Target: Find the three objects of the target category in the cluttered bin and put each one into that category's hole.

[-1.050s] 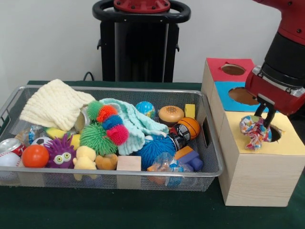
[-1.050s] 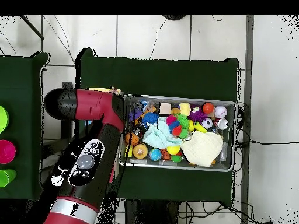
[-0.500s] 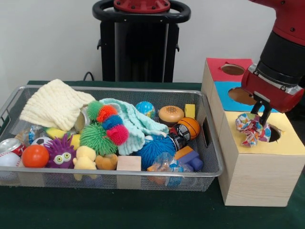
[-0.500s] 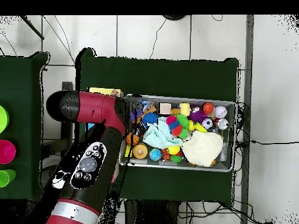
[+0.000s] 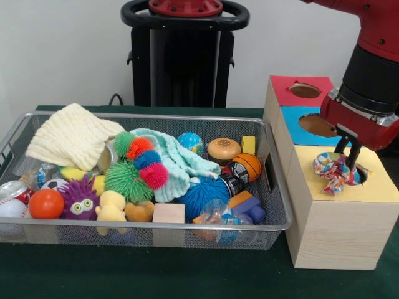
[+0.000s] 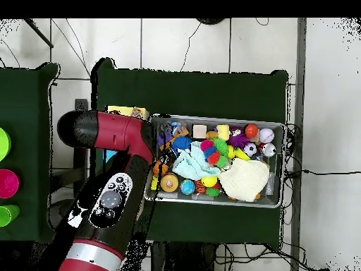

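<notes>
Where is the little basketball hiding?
In the front view, the little basketball sits toward the right end of the wire bin, just below the toy burger and beside the yellow block.

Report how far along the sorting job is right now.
Done: nothing can be confirmed, since the insides of the holes are hidden.
In hand: the gripper is shut on a multicoloured crumpled cloth at the hole in the box's yellow section, not yet dropped in.
Left: the cream cloth and mint cloth lie in the wire bin, possibly the same category.
</notes>
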